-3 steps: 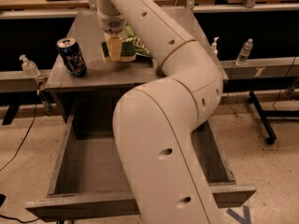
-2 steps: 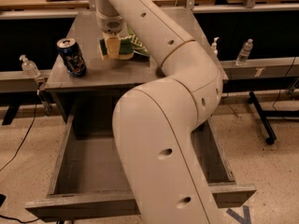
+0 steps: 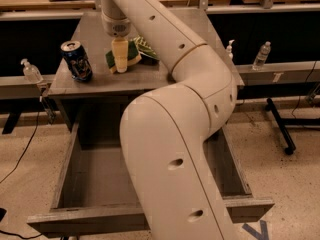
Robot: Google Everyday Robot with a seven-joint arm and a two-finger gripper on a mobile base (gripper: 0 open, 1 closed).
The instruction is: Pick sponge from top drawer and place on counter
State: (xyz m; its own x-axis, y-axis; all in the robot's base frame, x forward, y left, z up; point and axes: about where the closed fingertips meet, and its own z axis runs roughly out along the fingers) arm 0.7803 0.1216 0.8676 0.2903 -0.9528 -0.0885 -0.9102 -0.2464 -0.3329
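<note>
My gripper (image 3: pixel 120 59) is down at the counter (image 3: pixel 95 39), left of its middle. It is open at the sponge (image 3: pixel 132 54), whose dark green face and pale yellow layer show on both sides of the near finger (image 3: pixel 120 51). The sponge's lower edge is at the counter surface. The top drawer (image 3: pixel 90 169) is pulled wide open below the counter. Its grey floor shows nothing on it where I can see it. My arm (image 3: pixel 170 149) hides the drawer's middle and right part.
A dark blue drink can (image 3: pixel 76 60) stands on the counter left of the gripper. A crinkled green chip bag (image 3: pixel 146 46) lies just right of the sponge. Small bottles (image 3: pixel 31 72) (image 3: pixel 262 55) stand on the ledges either side. A black stand leg (image 3: pixel 280 126) is on the floor at the right.
The gripper has opened wider. The can, the bag and the drawer have not moved.
</note>
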